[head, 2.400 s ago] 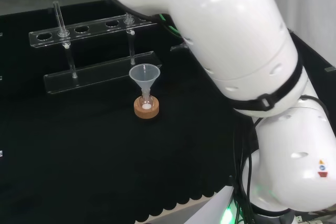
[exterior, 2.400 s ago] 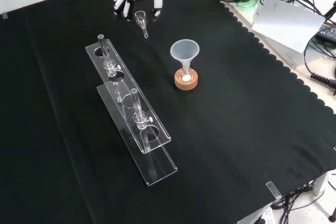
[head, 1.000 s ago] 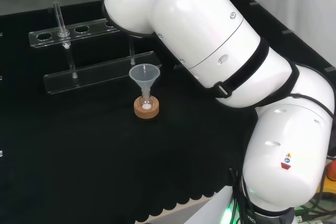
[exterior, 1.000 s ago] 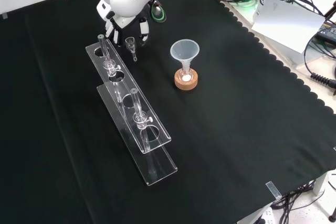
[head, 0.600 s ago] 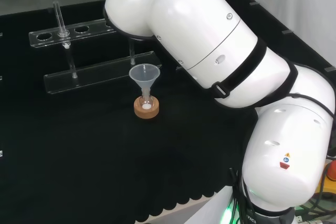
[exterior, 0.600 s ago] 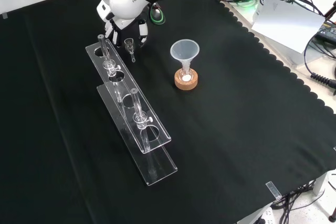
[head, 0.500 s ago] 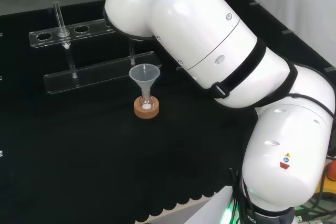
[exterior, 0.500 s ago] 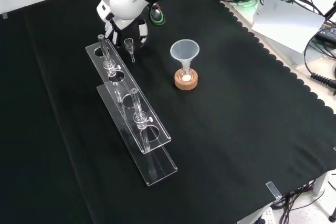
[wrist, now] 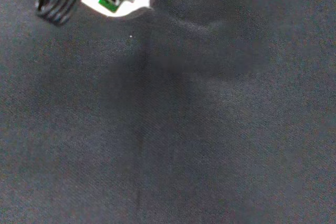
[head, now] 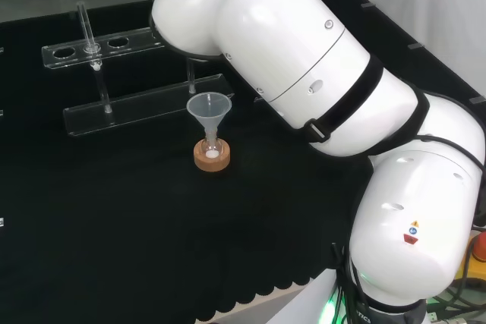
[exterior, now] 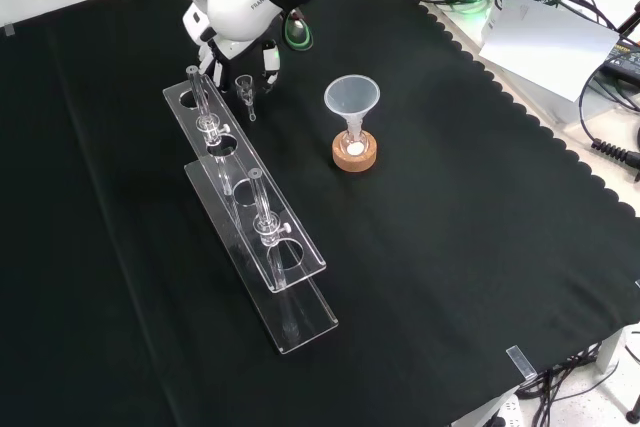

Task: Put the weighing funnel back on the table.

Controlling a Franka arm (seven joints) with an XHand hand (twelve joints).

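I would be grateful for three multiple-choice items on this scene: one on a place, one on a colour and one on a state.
1. In the front view, the weighing funnel is: A) between rack and funnel; B) inside the funnel; C) at the view's bottom edge.
2. The ring under the flask is: A) red; B) blue; C) cork brown.
3. The weighing funnel is: A) lying flat on its side; B) held mouth up by the hand; C) stuck in the rack.

Answers: 1 A, it hangs beside the rack's far end; 2 C, tan cork shows in both views; 3 B, dark fingers flank it.
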